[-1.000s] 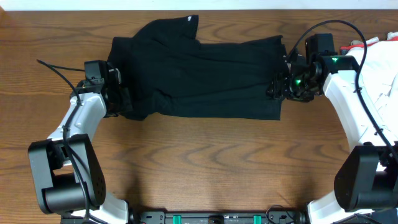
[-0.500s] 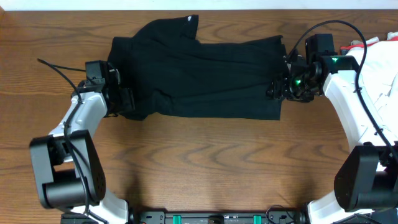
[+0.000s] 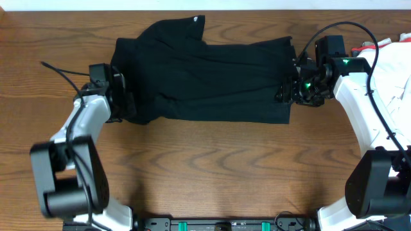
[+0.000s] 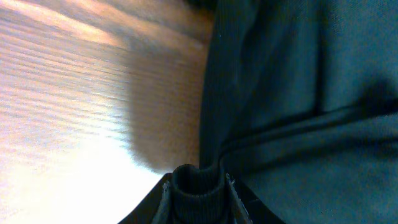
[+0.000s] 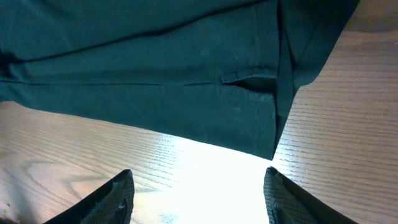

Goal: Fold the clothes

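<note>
The clothes, a black shirt (image 3: pixel 212 77), lie spread across the far half of the wooden table, with a small white logo near the far edge. My left gripper (image 3: pixel 127 102) is at the shirt's left end, shut on a ribbed black fold of the shirt (image 4: pixel 292 93). The fold bulges up between the jaws of the left gripper (image 4: pixel 198 190). My right gripper (image 3: pixel 287 93) hovers at the shirt's right end, open. In the right wrist view the right gripper (image 5: pixel 199 193) has only bare wood between its fingertips, and the shirt's hem corner (image 5: pixel 264 140) lies just beyond them.
A heap of white cloth (image 3: pixel 395 70) lies at the right edge of the table, behind the right arm, with a bit of red (image 3: pixel 368 46) beside it. Bare wood (image 3: pixel 218 167) stretches along the near half of the table.
The left gripper's jaws closed on the ribbed fold. The right arm and the shirt have stayed where they were.
</note>
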